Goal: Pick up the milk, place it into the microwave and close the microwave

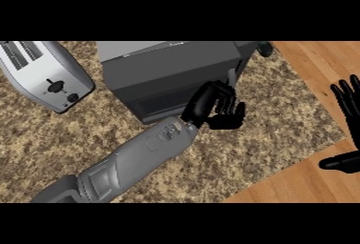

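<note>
Head view: left hand against the microwave, no milk to be seen

Head view looks steeply down on a speckled stone bench (267,109) that gives way at the right and lower right to a wooden floor (316,66). One microwave (169,71) stands at the top centre, a dark grey box whose front face is turned toward the lower part of the view. One silver toaster (44,74) sits to its left, apart from it, angled, with two slots on top and dark knobs on its near side. A small dark round object (265,47) shows just past the microwave's top right corner; what it is cannot be told.

The left hand (218,108) lies at the microwave's lower right corner, its grey forearm (134,162) coming up from the lower left across the bench. The fingers are bent and close together, and they hold nothing; they appear to touch the microwave's front at its right edge. The right hand (346,102) shows at the far right edge of the view, over the wooden floor, fingers up and open, with the thumb lower down; it carries nothing.

The milk shows nowhere in this view, so its place cannot be told. Whether the microwave's door is fully shut cannot be made out either.

Open bench lies below the toaster and microwave on the left, and to the right of the microwave up to the bench edge.
</note>
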Tool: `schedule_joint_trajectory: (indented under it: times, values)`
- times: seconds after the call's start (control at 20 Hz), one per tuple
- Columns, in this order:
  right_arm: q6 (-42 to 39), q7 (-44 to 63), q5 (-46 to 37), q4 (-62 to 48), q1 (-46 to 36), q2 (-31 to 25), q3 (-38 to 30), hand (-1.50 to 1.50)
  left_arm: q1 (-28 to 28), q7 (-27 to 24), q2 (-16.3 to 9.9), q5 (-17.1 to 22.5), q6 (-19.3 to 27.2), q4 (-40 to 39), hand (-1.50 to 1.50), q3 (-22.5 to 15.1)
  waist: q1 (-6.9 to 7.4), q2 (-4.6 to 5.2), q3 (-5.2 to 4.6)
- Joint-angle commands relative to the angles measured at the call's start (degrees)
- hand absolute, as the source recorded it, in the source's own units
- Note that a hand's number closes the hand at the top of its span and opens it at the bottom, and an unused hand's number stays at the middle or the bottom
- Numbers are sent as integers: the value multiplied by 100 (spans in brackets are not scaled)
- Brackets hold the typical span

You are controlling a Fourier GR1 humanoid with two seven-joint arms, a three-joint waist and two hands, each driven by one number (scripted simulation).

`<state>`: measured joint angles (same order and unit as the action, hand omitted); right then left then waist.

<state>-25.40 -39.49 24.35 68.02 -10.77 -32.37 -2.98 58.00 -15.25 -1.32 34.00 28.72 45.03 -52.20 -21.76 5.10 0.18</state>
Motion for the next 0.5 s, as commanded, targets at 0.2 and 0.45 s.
schedule_joint_trajectory:
  times: [0.2,0.45]
  values:
    - [-709,130,233,255,-272,-120,280,-150,642,-11,123,251,76,-287,150,154,-178,56,12]
    - [-878,305,176,511,-402,-326,454,-150,696,-51,121,404,162,-395,150,164,-306,70,4]
